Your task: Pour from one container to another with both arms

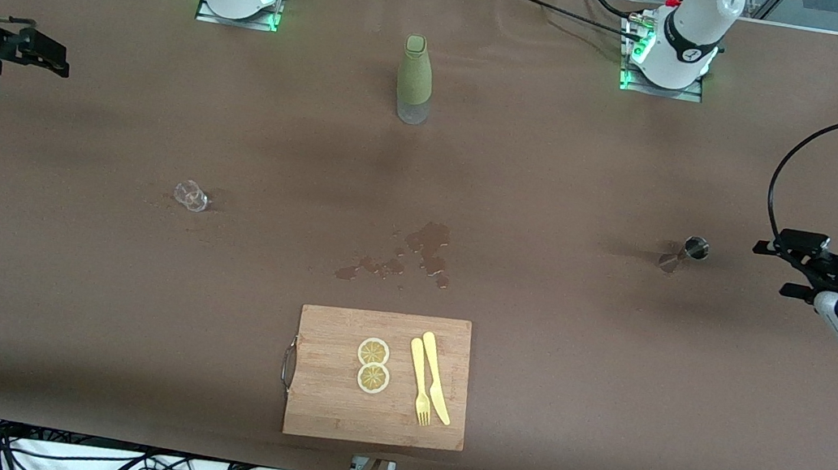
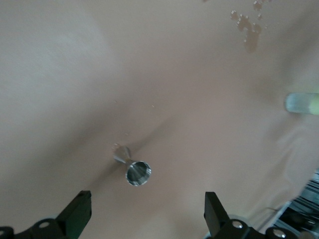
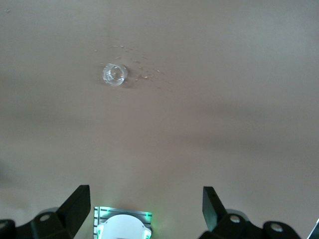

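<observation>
Two containers were noted on the brown table (image 1: 51, 282), well apart: the clear glass cup (image 1: 191, 196) toward the right arm's end, the silver jigger (image 1: 685, 252) toward the left arm's end. From the cutting board (image 1: 381, 377), the cup lay at about ten o'clock, the jigger at about two o'clock, the green bottle (image 1: 414, 80) at twelve

The cup was judged light, rigid, slick and breakable; a gentle pinch across its side walls below the rim was thought best. Whether it held liquid could not be told; it looked tipped in the front view. Small droplets were seen on the cloth beside it

The jigger was judged light, stiff and slippery, easily toppled on its narrow foot; the waist between the two cones was reckoned the surest hold. Its upper cone appeared empty. A wet patch (image 1: 416, 255) was recorded between the two vessels, at twelve o'clock from the board

The right gripper (image 1: 42, 55) was held in the air over the table edge, fingers spread, nothing held. The left gripper (image 1: 779, 269) was moving high above the table, fingers spread, nothing held
</observation>
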`<state>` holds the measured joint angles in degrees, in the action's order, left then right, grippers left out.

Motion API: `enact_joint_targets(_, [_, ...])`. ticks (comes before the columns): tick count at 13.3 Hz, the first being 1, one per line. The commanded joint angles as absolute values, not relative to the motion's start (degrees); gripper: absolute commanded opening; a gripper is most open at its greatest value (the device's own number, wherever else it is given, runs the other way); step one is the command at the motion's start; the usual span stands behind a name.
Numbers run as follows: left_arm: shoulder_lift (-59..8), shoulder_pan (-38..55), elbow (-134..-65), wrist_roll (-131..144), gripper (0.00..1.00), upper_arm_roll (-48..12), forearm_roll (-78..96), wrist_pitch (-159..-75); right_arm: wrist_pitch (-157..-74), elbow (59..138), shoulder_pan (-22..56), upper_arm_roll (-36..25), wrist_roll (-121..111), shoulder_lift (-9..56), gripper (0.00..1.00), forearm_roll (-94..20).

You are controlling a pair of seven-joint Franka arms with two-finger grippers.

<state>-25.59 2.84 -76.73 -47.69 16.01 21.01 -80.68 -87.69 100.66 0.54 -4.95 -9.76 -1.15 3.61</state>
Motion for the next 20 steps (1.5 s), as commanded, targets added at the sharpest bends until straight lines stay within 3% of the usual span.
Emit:
enact_joint_targets(1, [-22.0, 4.0, -78.0, -46.9, 1.0, 16.4, 18.5, -82.4, -92.1, 103.4, 2.5, -7.2, -8.3, -2.2, 1.0, 5.9])
enact_joint_targets(6, [-18.1, 5.5, -76.8, -43.9, 1.0, 16.2, 12.2, -84.6, -98.9, 104.0, 2.5, -7.6, -3.2, -2.3, 1.0, 1.4])
enact_joint_targets(14, [-13.2, 4.7, -75.7, -12.2, 1.0, 8.3, 4.0, -84.3, -94.9, 102.7, 2.5, -7.7, -3.1, -4.4, 1.0, -0.5])
enact_joint_targets(20, [-13.3, 6.1, -75.4, -4.1, 1.0, 8.1, 4.0, -83.3, -94.9, 102.7, 2.5, -7.7, -3.1, -4.4, 1.0, -0.5])
